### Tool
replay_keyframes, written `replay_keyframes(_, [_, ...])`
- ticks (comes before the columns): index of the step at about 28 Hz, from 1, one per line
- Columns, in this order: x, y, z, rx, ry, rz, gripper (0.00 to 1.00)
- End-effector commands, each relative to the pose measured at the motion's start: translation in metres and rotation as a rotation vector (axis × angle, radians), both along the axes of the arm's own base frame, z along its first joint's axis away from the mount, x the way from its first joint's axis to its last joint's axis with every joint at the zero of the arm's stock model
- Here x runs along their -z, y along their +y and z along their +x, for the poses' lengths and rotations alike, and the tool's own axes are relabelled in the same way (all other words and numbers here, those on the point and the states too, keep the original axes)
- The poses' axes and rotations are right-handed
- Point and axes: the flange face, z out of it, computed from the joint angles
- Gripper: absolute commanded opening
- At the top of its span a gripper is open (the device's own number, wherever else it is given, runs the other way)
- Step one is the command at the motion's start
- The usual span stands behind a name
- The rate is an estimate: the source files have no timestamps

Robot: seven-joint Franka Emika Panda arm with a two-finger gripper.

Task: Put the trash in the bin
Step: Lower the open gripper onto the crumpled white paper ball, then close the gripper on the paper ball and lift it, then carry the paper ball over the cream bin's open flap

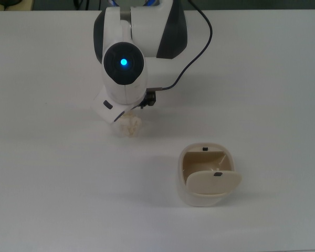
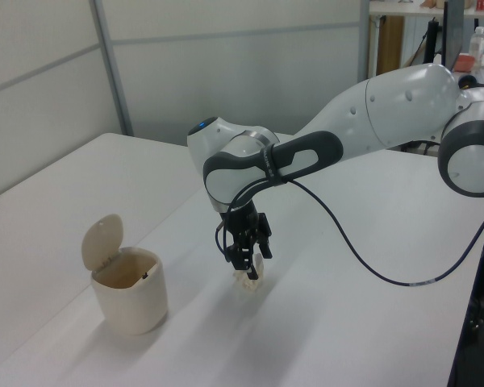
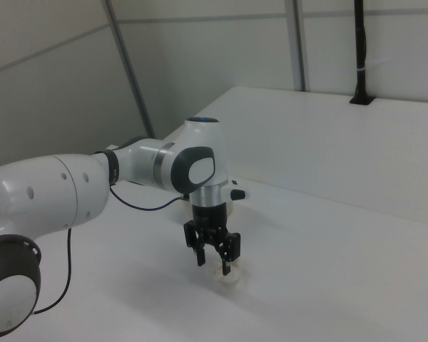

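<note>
White table point(image 1: 283, 79) carries all. Arm point(image 2: 387, 105) reaches down over trash. Bin point(image 1: 206, 176) stands well apart toward top view's lower right, flap lid point(image 1: 213, 182) swung up. Gripper point(image 3: 214, 266) low over trash point(image 1: 129, 126), jaws spread, wad not yet between them, not clenched.

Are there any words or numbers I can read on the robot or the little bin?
None can be read.
The bin: only small dark marks on its rim and lid, no letters to make out.
The robot arm: a blue light, no writing showing.
The trash and the table: plain, no text.
</note>
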Motion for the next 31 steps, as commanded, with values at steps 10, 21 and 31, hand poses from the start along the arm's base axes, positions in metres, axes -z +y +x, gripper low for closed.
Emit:
replay_keyframes(10, [0.014,-0.013,0.014,0.007,-0.076,-0.052,0.31])
replay_keyframes(21, [0.002,-0.026,0.019,0.008,-0.119,-0.059,0.00])
replay_keyframes(31, [-0.055,-0.012,0.020,0.000,-0.217,-0.035,0.00])
